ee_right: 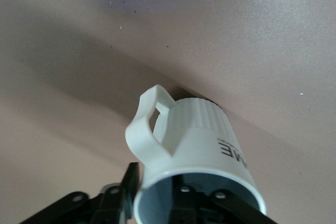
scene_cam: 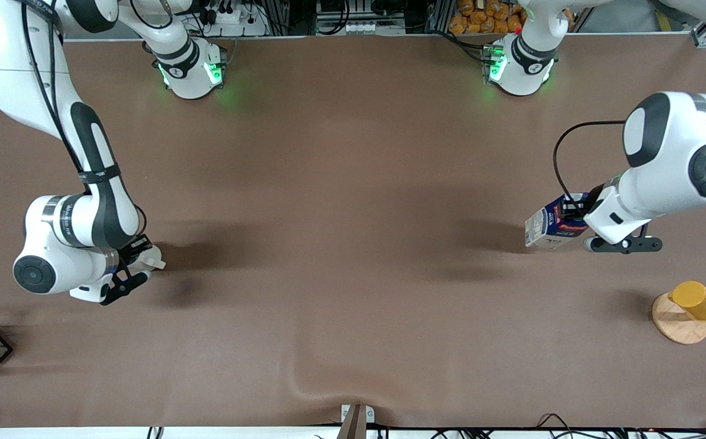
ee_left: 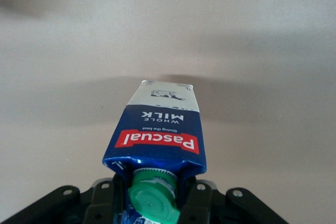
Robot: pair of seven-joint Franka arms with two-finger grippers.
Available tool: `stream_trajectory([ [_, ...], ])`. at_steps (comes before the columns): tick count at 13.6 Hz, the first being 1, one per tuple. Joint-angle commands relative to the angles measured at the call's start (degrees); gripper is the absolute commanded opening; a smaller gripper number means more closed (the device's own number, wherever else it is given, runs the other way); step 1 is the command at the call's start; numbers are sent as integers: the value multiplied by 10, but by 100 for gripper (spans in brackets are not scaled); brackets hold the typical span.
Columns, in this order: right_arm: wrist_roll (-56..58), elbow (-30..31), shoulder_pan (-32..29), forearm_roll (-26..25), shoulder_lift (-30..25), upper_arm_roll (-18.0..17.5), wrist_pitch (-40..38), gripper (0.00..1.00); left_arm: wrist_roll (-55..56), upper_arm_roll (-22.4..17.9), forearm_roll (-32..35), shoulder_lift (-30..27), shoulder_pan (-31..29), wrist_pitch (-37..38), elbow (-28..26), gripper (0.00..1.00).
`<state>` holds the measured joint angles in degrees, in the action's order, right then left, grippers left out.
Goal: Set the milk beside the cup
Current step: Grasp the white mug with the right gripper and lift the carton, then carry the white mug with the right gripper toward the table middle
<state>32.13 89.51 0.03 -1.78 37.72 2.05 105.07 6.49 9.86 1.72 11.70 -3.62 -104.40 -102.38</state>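
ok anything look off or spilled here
Nothing spilled. The milk is tilted, not upright, gripped at its capped top by the left end effector near the left arm's end of the table. The cup is about to be gripped by the right end effector, so the two are far apart.

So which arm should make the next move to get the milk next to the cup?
Right. The left gripper already holds the milk; the right gripper is closing on the cup at its own end.

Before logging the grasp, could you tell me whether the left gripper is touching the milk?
Touching: in the left wrist view the left gripper has its fingers closed against the milk beside its green cap.
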Motion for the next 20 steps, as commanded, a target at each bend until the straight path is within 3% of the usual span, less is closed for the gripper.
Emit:
stream_trajectory([
  [1, 1, -45, 9, -2, -4, -8, -19, 0, -11, 2, 13, -18, -2, 18, 9, 39],
  [3, 0, -97, 48, 0, -4, -8, -63, 0, -11, 4, 12, -19, -2, 37, 21, 39],
  [6, 1, -139, 113, -1, -2, -8, -65, 0, -14, 5, 7, -20, -2, 70, 45, 39],
  [10, -9, -140, 187, 4, 3, -22, 18, 0, -14, 6, 6, -21, -2, 98, 66, 39],
  [12, -91, -138, 219, 24, 3, -23, 22, 0, -14, 6, 6, -22, -2, 106, 68, 39],
  [14, -164, -138, 248, 80, 6, -23, 22, 0, -14, 6, 5, -29, -1, 115, 67, 39],
  [17, -302, -139, 298, 88, 33, -23, 31, 0, -11, 14, 3, -38, -3, 131, 67, 40],
  [20, -284, -142, 344, 89, 35, -39, 115, 0, -3, 14, 2, -39, -4, 136, 64, 40],
])
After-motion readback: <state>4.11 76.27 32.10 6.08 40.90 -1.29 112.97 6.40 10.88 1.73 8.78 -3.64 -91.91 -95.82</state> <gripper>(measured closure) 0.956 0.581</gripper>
